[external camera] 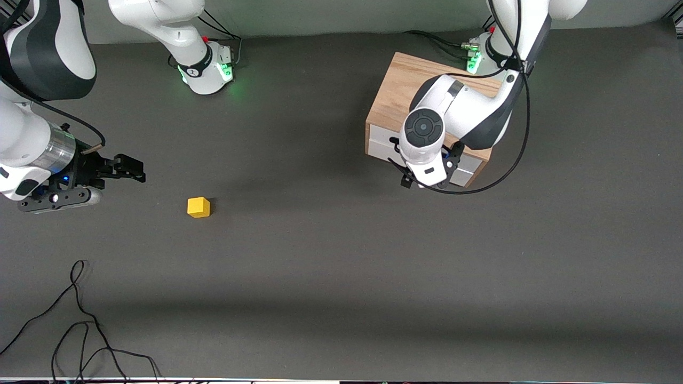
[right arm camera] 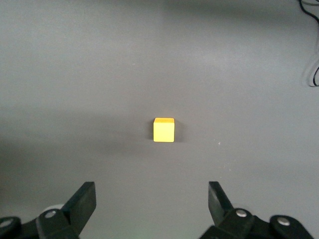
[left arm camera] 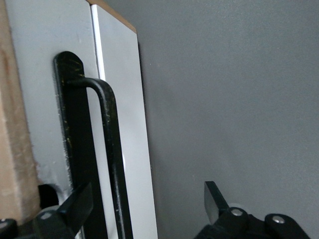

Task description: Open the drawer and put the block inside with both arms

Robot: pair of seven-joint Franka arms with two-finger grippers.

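Note:
The light oak box (external camera: 411,88) stands near the left arm's base, and its white drawer front (external camera: 380,144) looks closed. In the left wrist view the black wire handle (left arm camera: 110,144) runs along the white drawer front (left arm camera: 42,64). My left gripper (external camera: 430,175) is in front of the drawer, open (left arm camera: 147,201), with the handle between its fingers (left arm camera: 79,203) and not gripped. The yellow block (external camera: 198,207) lies on the table toward the right arm's end. My right gripper (external camera: 139,169) is open and empty, high above the table. In the right wrist view the block (right arm camera: 164,130) lies ahead of the open gripper (right arm camera: 150,200).
Loose black cables (external camera: 80,320) lie on the grey table (external camera: 341,277) near the front camera at the right arm's end. The left arm's own cable (external camera: 515,154) loops beside the box. Both green-lit bases (external camera: 213,66) stand along the table's robot edge.

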